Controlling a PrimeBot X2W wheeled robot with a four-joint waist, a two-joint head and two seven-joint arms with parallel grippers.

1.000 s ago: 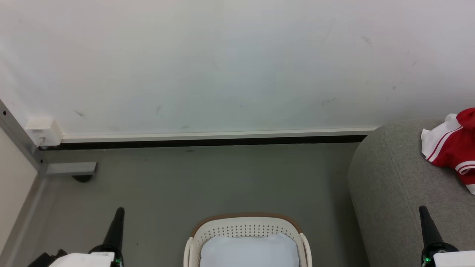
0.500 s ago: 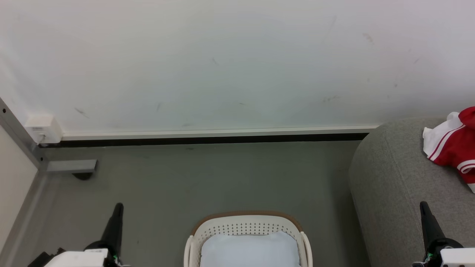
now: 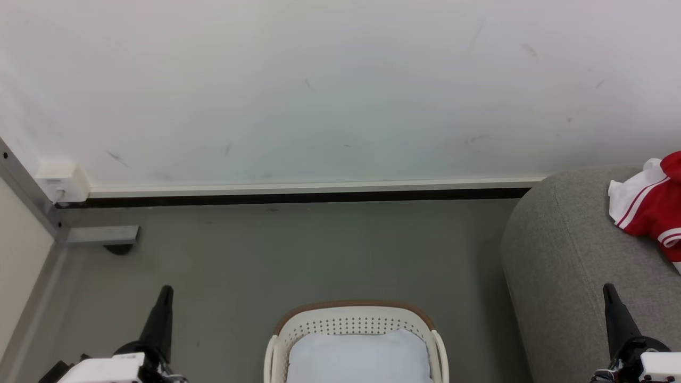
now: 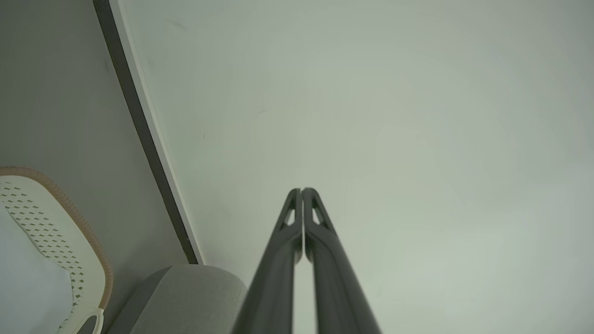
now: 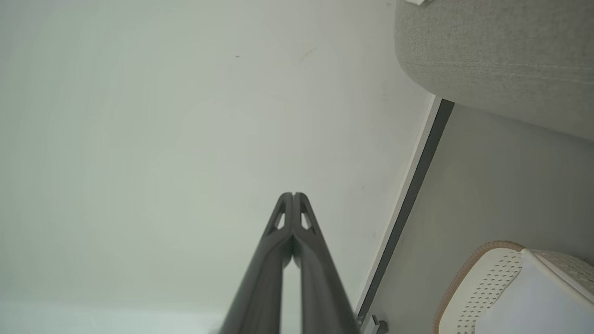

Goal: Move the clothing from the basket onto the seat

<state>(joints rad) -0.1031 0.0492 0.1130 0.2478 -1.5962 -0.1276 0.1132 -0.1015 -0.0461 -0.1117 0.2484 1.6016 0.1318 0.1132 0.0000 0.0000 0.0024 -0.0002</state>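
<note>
1. Left tool (image 3: 166, 291): the fingers are pressed fully together and nothing is gripped. The tip is held above the floor (image 3: 298, 255).

2. Right tool (image 3: 608, 288): the fingers are likewise closed tip to tip and nothing is gripped. The tip is seen against the front of the seat (image 3: 564, 255).

3. Basket (image 3: 354, 307): it is set on the floor between the two tools, to the right of the left tool and to the left of the right tool, touched by neither. A pale cloth (image 3: 359, 359) is laid inside it.

4. Seat: it is placed just right of the basket, with its rounded arm nearest the right tool.

5. Clothing (image 3: 652, 210): a red garment with white stripe trim is found on the seat, beyond the right tool and slightly to its right, well apart from both tools. Any lettering cannot be made out.

6. Skirting strip (image 3: 308, 187) and wall (image 3: 319, 96): these are seen farthest ahead of both tools. A white box (image 3: 61, 183) is fixed low on the wall, beyond the left tool and to its left.
</note>
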